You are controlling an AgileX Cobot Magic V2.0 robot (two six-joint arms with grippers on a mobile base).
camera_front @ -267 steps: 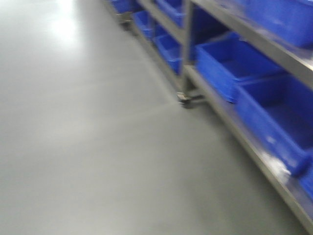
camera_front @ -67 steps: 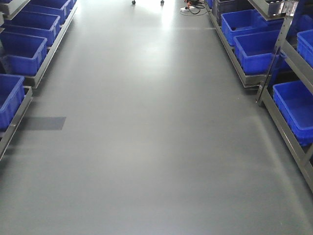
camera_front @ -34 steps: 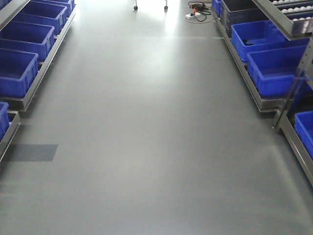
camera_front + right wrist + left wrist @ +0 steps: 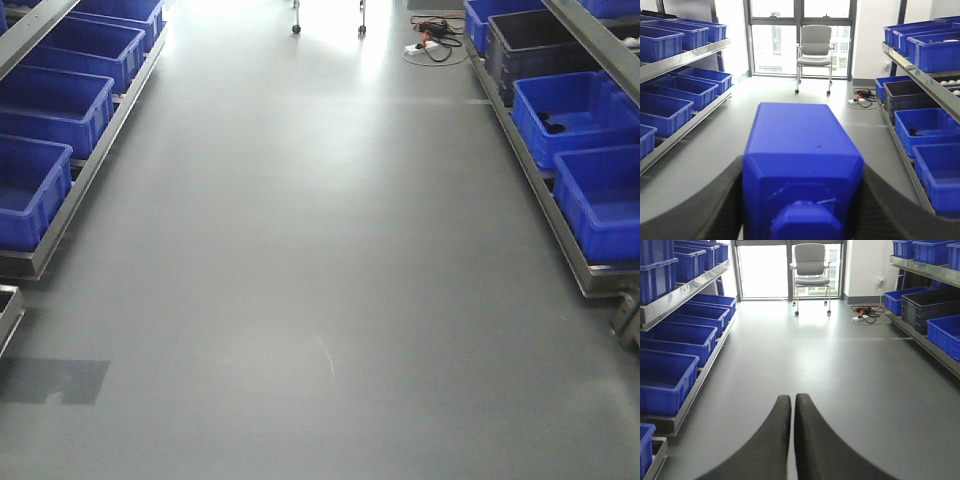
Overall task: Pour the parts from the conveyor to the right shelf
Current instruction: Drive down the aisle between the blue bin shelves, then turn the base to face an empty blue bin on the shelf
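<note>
R gripper [image 4: 802, 210] clamped on blue block [image 4: 800, 145] (stud end foremost); L gripper [image 4: 792, 403] jaws pressed together.

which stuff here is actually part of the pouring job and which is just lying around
Part of the job:
- blue block, clamped in the right pincer
- right shelf with its blue crates
- the conveyor is not in view

Just lying about:
- office chair
- power strip and cable on the floor
- left shelf crates
- left pincer, shut and empty
</note>
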